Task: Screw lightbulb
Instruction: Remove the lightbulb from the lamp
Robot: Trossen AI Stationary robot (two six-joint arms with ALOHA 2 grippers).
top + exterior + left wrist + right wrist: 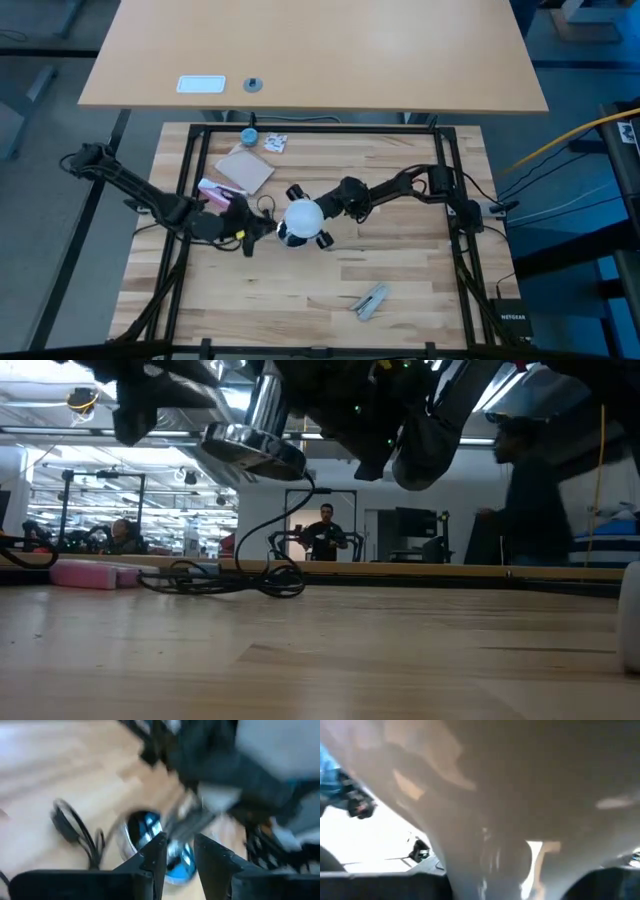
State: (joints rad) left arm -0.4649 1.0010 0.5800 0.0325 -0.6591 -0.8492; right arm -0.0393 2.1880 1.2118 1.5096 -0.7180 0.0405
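Note:
The frosted-white lightbulb (303, 215) is above the table's middle, in my right gripper (311, 216), which reaches in from the right and is shut on it. The bulb fills the right wrist view (510, 780), tapering to its neck (505, 860). My left gripper (268, 229) comes from the left and is part open and empty beside the shiny silver disc (250, 448), which sits just under the bulb, clear of the table. The disc's black cord (230, 575) hangs down and coils on the wood. Whether the bulb's neck touches the disc is hidden. My left gripper holds nothing between its two fingers (155, 855), coming level from the table's left. The disc is lifted clear, and its cord trails slack to the table. My right gripper holds the bulb's narrow neck between its two fingers, coming from the table's right. The bulb is lifted clear of the table, over the disc. The bulb hides the pads in the wrist view.
A pink object (212, 190), a brown square sheet (246, 170), a small blue cap (248, 136) and a small packet (276, 143) lie at the far left. A grey metal piece (372, 300) lies near the front. People stand in the room beyond (325, 535).

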